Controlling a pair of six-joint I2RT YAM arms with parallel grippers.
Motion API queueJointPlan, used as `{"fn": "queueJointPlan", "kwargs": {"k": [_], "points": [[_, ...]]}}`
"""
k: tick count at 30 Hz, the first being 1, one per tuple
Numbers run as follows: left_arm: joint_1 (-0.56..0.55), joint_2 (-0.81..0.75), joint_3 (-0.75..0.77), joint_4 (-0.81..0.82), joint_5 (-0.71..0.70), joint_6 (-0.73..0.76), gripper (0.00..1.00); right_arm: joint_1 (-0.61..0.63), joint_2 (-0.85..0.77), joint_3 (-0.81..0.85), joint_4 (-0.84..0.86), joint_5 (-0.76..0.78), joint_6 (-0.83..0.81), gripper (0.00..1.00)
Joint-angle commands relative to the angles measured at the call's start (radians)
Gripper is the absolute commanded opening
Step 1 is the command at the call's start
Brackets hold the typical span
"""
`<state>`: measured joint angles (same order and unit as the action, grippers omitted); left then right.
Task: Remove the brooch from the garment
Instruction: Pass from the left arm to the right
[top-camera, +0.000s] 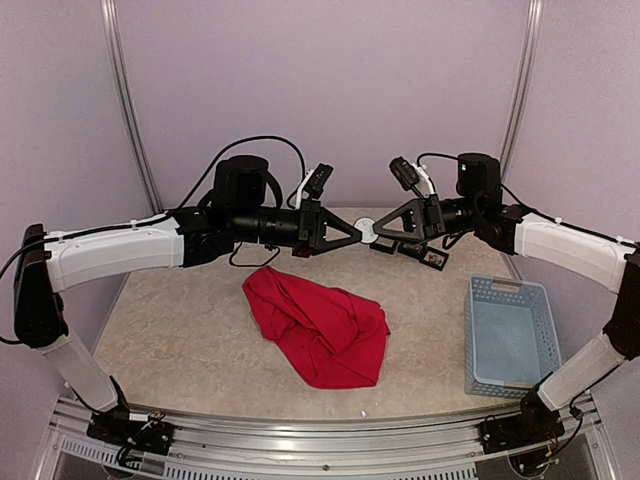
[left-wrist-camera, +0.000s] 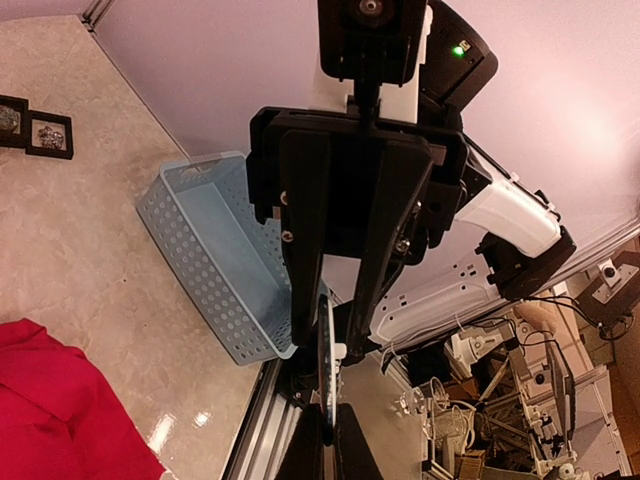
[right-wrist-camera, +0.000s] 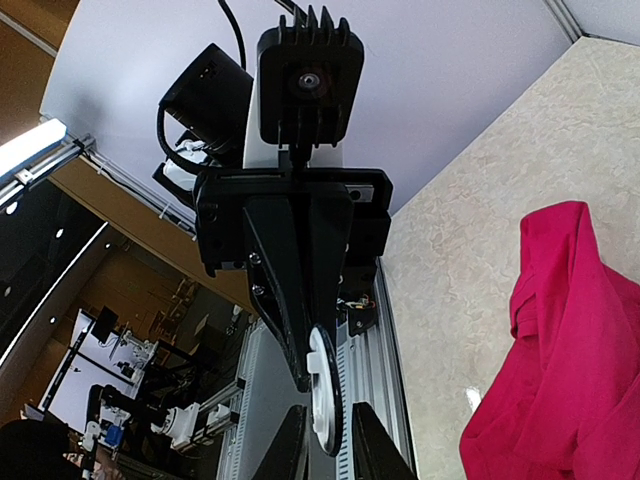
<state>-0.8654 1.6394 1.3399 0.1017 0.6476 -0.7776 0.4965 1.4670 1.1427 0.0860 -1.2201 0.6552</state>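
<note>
The brooch (top-camera: 367, 230), a small round white disc with a dark rim, hangs in mid-air above the table's back half, between both grippers. My left gripper (top-camera: 355, 233) is shut on it, and the left wrist view shows the brooch (left-wrist-camera: 325, 350) edge-on, pinched at my left gripper (left-wrist-camera: 328, 415). My right gripper (top-camera: 378, 231) faces it from the right. In the right wrist view its two fingers flank the brooch (right-wrist-camera: 325, 390) at my right gripper (right-wrist-camera: 325, 425), with thin gaps showing on both sides. The red garment (top-camera: 320, 325) lies crumpled on the table below, apart from the brooch.
A pale blue perforated basket (top-camera: 510, 335) stands at the right near the front edge. Small black-framed items (top-camera: 430, 255) lie on the table behind the right gripper. Purple walls close in the back and sides.
</note>
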Motion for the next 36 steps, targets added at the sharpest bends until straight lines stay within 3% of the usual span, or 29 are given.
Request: {"fn": "queueJointPlan", "kwargs": {"k": [1, 6, 12, 19, 24, 30, 33, 36], "points": [[-0.004, 0.017, 0.03, -0.019, 0.012, 0.017, 0.0, 0.014, 0.014, 0.005, 0.035, -0.021, 0.016, 0.13], [-0.004, 0.02, 0.031, -0.024, 0.005, 0.018, 0.0, 0.016, 0.009, 0.002, 0.049, -0.016, 0.022, 0.0], [-0.006, 0.007, 0.026, -0.058, -0.053, 0.037, 0.05, 0.017, -0.015, 0.002, 0.053, 0.021, 0.009, 0.0], [0.016, -0.082, -0.076, -0.079, -0.223, 0.051, 0.48, 0.017, -0.062, 0.086, -0.224, 0.228, -0.237, 0.0], [0.069, -0.179, -0.13, -0.186, -0.345, 0.088, 0.53, 0.023, -0.073, 0.148, -0.421, 0.48, -0.38, 0.0], [0.191, -0.323, -0.258, -0.2, -0.442, 0.139, 0.76, 0.037, -0.009, 0.234, -0.563, 0.808, -0.453, 0.0], [0.237, -0.404, -0.327, -0.199, -0.544, 0.15, 0.98, 0.039, 0.05, 0.311, -0.635, 0.944, -0.498, 0.0], [0.287, -0.457, -0.382, -0.208, -0.618, 0.148, 0.99, 0.038, 0.132, 0.389, -0.688, 1.046, -0.545, 0.0]]}}
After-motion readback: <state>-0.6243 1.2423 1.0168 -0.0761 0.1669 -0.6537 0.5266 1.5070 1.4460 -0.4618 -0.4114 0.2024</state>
